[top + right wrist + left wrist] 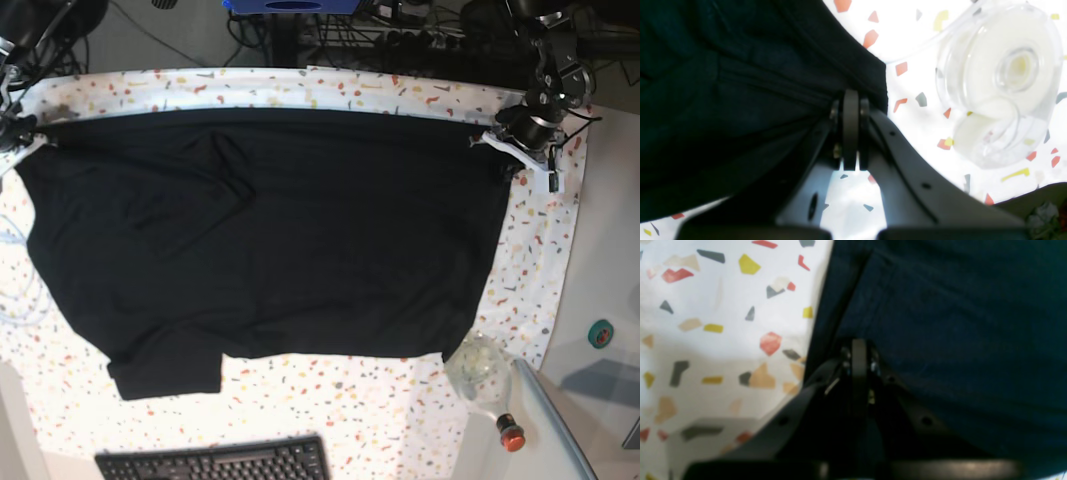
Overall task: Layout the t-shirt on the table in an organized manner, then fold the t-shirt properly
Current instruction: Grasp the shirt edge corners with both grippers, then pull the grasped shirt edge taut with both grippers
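The black t-shirt (pixel 270 250) lies spread flat on the speckled table (pixel 400 400), its long axis running left to right across the base view, with one straight edge stretched taut along the top of the frame and a short sleeve hanging toward the lower left. Each upper corner is pinched by an end effector — the left end effector (pixel 488 142) at the upper right, the right end effector (pixel 30 140) at the upper left. In the left wrist view the left end effector (pixel 858 350) is clamped shut on a hemmed edge of the t-shirt (pixel 957 340); in the right wrist view the right end effector (pixel 850 100) is closed on the cloth's corner — a clear tape dispenser (pixel 1003 80) sits at the right.
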`<state>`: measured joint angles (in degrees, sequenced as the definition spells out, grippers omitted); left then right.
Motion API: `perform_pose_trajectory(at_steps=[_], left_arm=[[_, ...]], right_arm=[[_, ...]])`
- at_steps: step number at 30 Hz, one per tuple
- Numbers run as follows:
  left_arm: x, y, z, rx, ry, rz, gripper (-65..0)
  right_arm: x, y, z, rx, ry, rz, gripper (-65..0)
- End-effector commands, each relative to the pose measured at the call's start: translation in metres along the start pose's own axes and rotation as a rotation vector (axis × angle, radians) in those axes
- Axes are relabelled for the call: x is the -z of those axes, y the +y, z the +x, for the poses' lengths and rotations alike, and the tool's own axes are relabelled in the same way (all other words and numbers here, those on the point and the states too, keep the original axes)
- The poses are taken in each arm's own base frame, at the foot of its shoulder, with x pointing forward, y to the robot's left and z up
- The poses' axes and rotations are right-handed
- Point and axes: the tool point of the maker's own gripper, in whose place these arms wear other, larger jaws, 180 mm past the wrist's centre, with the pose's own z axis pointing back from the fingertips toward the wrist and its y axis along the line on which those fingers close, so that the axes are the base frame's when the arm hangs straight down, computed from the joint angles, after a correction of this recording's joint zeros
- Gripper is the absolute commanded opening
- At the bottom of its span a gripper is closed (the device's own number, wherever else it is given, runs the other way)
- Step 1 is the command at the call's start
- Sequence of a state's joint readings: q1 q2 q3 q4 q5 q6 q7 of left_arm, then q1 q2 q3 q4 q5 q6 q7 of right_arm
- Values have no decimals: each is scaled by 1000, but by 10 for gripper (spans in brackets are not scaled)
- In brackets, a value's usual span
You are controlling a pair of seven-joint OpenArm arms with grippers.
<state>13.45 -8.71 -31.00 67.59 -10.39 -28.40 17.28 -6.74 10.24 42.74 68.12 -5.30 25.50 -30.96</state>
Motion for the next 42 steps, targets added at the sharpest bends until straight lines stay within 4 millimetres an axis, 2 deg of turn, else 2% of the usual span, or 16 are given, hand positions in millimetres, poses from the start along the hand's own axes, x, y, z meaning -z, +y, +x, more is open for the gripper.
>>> perform_pose_trajectory(at_steps=[1,4,7,9,12,14,17,21,25,28,33,37,39,42], left_arm=[[-8,12,-19,44,95,52,-650],[-17,9,-10,55,105,54,-650],[-28,5,6,37,82,37,-650],[-36,8,21,24,48,42,-650],[-43,15,28,8,30,66,-650],[-45,22,28,-7,22,85,-650],[-42,23,21,-41,33,89,-650],[-32,24,1,-85,82,82,-650],[-28,26,-25,-131,142,80,-650],[-33,29,-39,-137,173,88,-650],[-49,34,-52,-111,201,104,-650],[-63,34,-44,-69,177,111,-650],[-66,34,-34,-51,152,113,-650],[-75,47,-14,-53,97,156,-650]], right_arm=[[-9,-16,4,-17,-9,-52,-650],[-35,-25,14,-60,-34,-107,-650],[-61,-29,35,-93,-89,-154,-650],[-69,-30,44,-111,-110,-168,-650],[-67,-26,43,-101,-91,-158,-650],[-55,-5,34,-106,-66,-109,-650],[-42,10,20,-113,-18,-65,-650],[-18,30,0,-96,39,3,-650],[-3,38,-19,-70,83,39,-650],[-5,34,-37,-76,116,34,-650],[-15,26,-38,-104,100,8,-650],[-26,20,-31,-130,71,-17,-650],[-32,15,-27,-134,73,-35,-650],[-48,15,-5,-147,19,-61,-650]])
